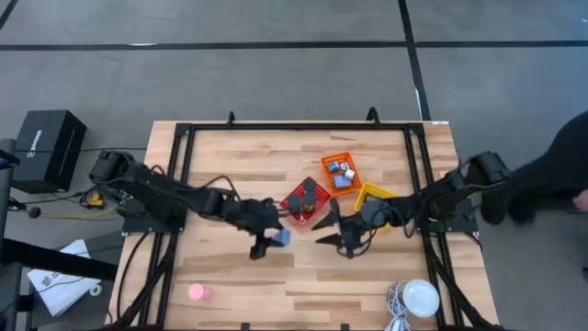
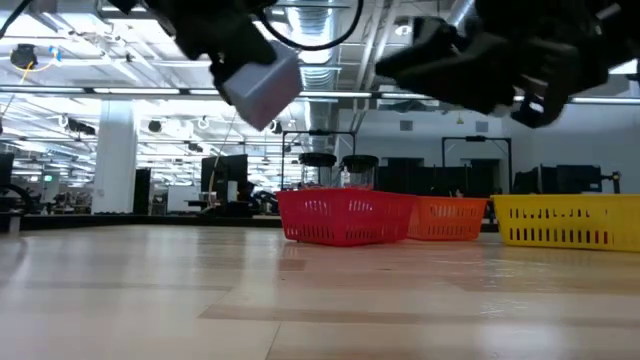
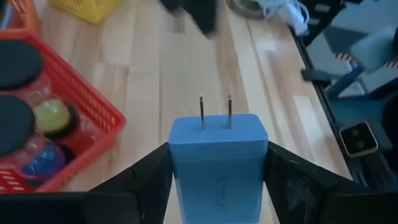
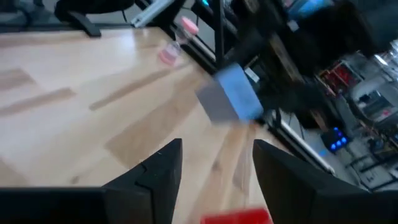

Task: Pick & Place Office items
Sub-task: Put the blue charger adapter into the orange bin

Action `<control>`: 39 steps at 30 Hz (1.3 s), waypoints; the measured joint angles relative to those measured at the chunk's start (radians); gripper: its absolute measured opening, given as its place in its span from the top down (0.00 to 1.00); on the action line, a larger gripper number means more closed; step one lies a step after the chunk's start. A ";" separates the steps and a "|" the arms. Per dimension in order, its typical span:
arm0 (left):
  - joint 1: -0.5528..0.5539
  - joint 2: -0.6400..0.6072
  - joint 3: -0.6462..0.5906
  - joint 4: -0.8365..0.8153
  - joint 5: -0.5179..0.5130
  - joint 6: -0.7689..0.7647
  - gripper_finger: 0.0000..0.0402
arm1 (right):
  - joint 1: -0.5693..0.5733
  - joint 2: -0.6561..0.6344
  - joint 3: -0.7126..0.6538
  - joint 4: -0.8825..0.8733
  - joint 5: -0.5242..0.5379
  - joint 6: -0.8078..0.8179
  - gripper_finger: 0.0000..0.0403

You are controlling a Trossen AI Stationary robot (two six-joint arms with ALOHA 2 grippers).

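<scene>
A blue block with two metal prongs (image 3: 217, 158) is lifted above the table's middle, with my left gripper (image 1: 276, 240) shut on it. In the low view the block (image 2: 262, 85) shows well above the wood. My right gripper (image 1: 322, 233) stands open just to the right of it, its fingers pointing at the block (image 4: 230, 99) with nothing between them. A red basket (image 1: 304, 201) holds clear jars with black lids and coloured pieces. A small clear container with a pink lid stands near the table's front left. My left gripper pinches the blue block by its two opposite side faces (image 3: 177, 171) between its two fingers. The fingers come from the table's left, slanting down. The block is lifted clear of the table, and its pronged end (image 3: 215, 112) points away from the gripper.
An orange basket (image 1: 340, 173) with small items and a yellow basket (image 1: 372, 196) stand right of the red one. A white round lamp (image 1: 421, 298) sits at the front right. Bare wood spreads across the table's front and left. A person's dark sleeve (image 1: 560, 175) shows at the right.
</scene>
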 joint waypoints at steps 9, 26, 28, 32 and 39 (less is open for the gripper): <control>0.048 0.000 0.000 0.023 0.054 0.011 0.44 | 0.000 0.152 0.224 -0.053 0.075 -0.023 0.39; 0.032 0.000 -0.008 0.012 0.103 0.087 0.45 | -0.002 0.288 0.593 -0.543 0.078 -0.168 0.33; 0.032 0.000 -0.009 0.019 0.121 0.089 0.46 | -0.011 0.288 0.608 -0.565 0.073 -0.170 0.33; 0.032 0.000 -0.009 0.050 0.131 0.089 0.46 | -0.022 0.288 0.636 -0.627 0.025 -0.210 0.33; 0.032 0.000 -0.009 0.061 0.130 0.117 0.45 | -0.023 0.288 0.639 -0.641 -0.027 -0.258 0.33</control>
